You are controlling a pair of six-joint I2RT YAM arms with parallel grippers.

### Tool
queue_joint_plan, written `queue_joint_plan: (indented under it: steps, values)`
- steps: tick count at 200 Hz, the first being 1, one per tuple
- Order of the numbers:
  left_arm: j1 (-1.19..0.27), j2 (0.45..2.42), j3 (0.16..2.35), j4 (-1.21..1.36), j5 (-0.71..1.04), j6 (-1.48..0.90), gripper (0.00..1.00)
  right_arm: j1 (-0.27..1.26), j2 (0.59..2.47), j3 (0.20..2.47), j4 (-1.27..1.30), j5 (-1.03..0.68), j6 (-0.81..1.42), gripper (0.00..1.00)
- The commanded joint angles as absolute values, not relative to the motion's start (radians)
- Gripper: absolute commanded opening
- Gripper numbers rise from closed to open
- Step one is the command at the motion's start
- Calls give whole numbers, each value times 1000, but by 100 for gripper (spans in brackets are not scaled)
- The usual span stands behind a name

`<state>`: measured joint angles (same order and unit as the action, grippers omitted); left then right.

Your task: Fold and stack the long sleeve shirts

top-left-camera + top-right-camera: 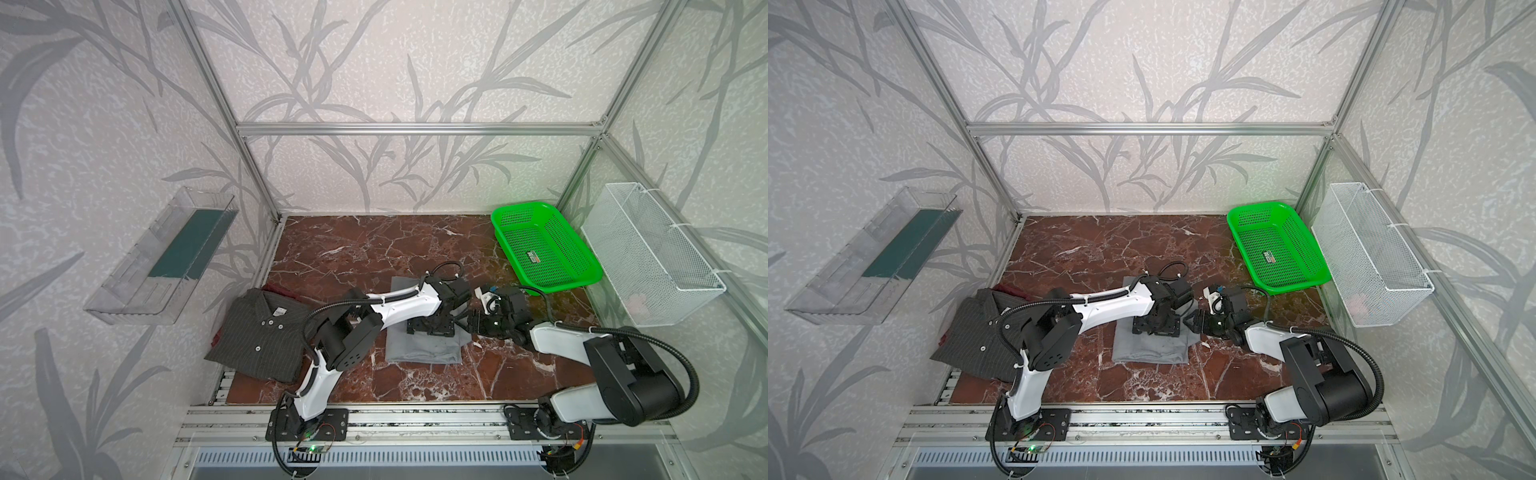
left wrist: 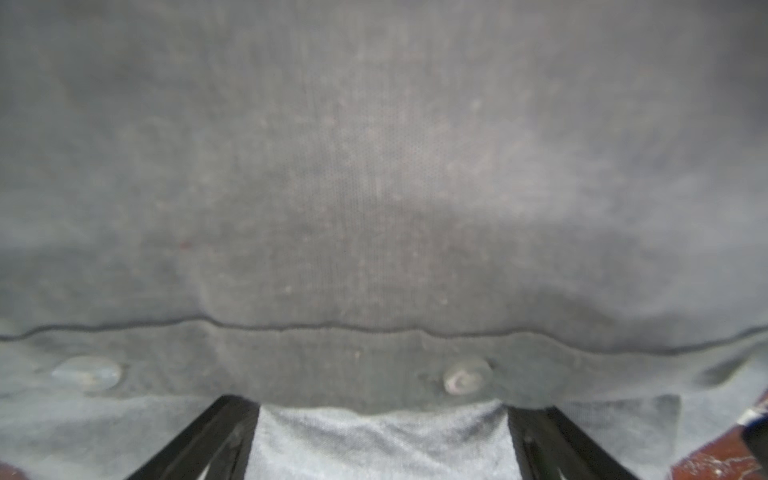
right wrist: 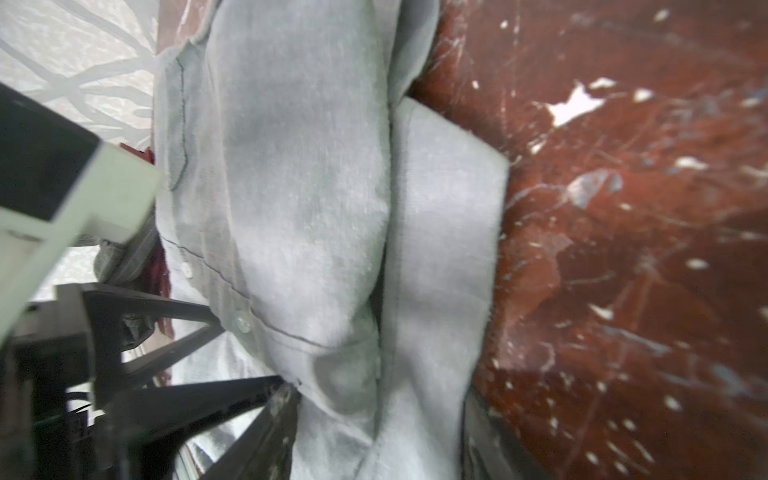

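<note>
- Both top views are bright and evenly lit from above; soft shadows lie on the desk [image 1: 353, 249] [image 1: 1100, 249].
- The wide lens stretches the scene toward the edges.
- The left wrist view is dim and blurred; the grey shirt [image 2: 374, 166] is soft all over, its weave showing only mid-frame.
- The right wrist view is brighter; the grey shirt [image 3: 311, 208] looks washed pale, the corners smeared.

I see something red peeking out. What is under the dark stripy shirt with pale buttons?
Dark red fabric shows under the dark charcoal pinstriped collared shirt, by its collar. The shirt covers the rest, so what it is is hidden.
</note>
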<state>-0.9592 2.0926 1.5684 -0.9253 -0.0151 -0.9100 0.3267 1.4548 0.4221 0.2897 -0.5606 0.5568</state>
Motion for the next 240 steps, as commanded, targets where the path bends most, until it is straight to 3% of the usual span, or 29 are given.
queue_joint_plan:
  steps: [1, 58, 97, 124, 159, 186, 240]
  values:
    - [-962, 2118, 1525, -889, 28, -910, 92, 327, 1517, 394, 362, -602, 591, 60]
    - [-960, 2092, 1469, -853, 38, -909, 92, 365, 1605, 402, 482, -619, 609, 52]
    - [-958, 2071, 1460, -861, 25, -905, 92, 386, 1583, 384, 483, -556, 607, 39]
    - [-957, 2049, 1456, -876, 7, -905, 92, 385, 1552, 371, 461, -482, 613, 22]
    - [-957, 2013, 1451, -891, -6, -905, 92, 385, 1523, 379, 413, -425, 624, 15]
    - [-957, 1971, 1449, -917, -17, -909, 92, 386, 1461, 377, 355, -390, 631, 0]
    - [-951, 1760, 1484, -1022, -85, -904, 92, 385, 1182, 477, -66, -231, 552, 0]
